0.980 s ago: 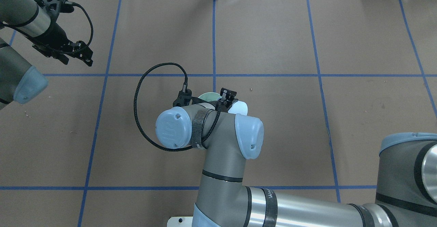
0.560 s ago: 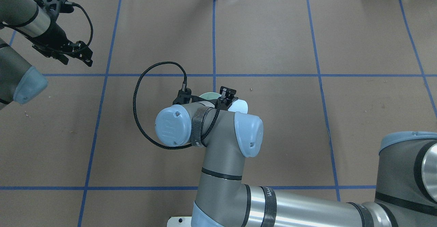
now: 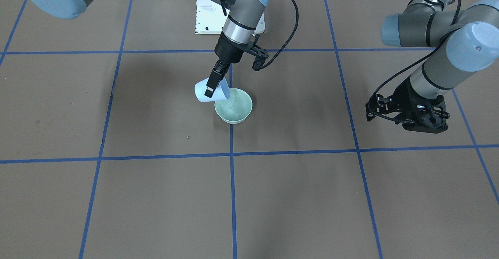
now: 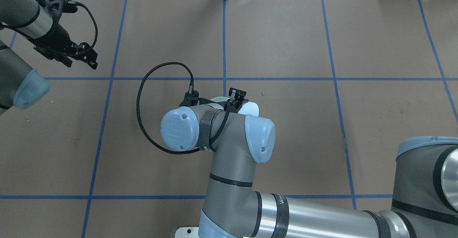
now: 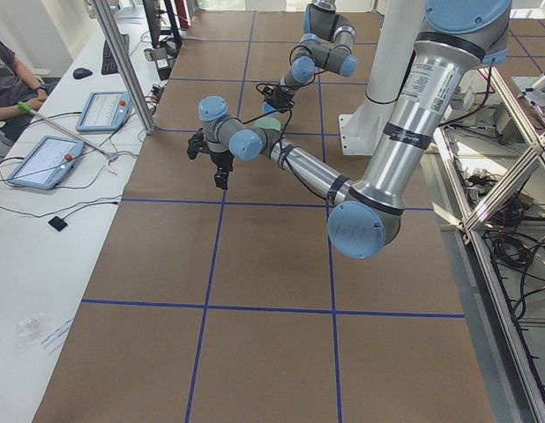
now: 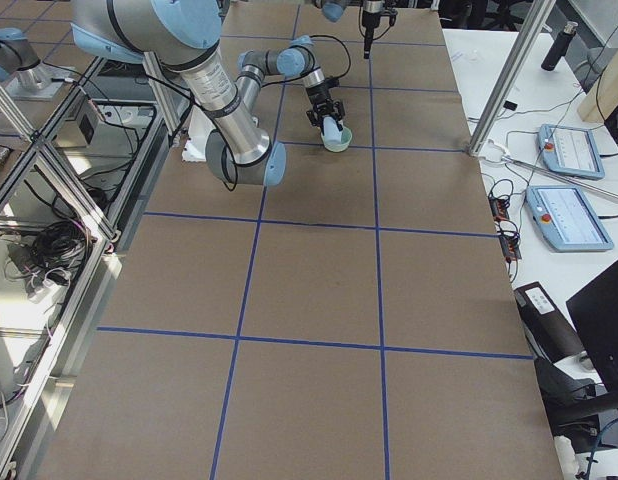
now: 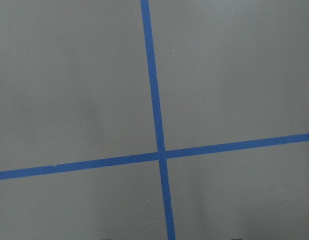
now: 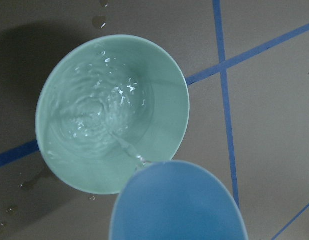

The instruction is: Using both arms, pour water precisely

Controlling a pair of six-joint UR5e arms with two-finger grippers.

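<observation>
My right gripper (image 3: 212, 84) is shut on a light-blue cup (image 3: 202, 93) and holds it tilted over a mint-green bowl (image 3: 238, 115) at the table's middle. In the right wrist view a thin stream of water (image 8: 125, 146) runs from the cup's (image 8: 177, 205) lip into the bowl (image 8: 169, 80), where rippled water (image 8: 102, 112) glints. In the overhead view my right wrist hides most of the bowl (image 4: 217, 99) and the cup (image 4: 251, 108). My left gripper (image 4: 81, 62) hangs open and empty far off at the table's left, above bare paper.
Brown paper with blue tape lines (image 7: 155, 115) covers the table. A few water drops (image 8: 99, 21) lie beside the bowl. A white base plate (image 3: 202, 17) sits behind the bowl near the robot. An operator (image 5: 3, 79) and tablets are at a side desk.
My right wrist has hardly moved in the overhead view, covering about as much of the bowl and the cup as before. The left arm has not moved.
</observation>
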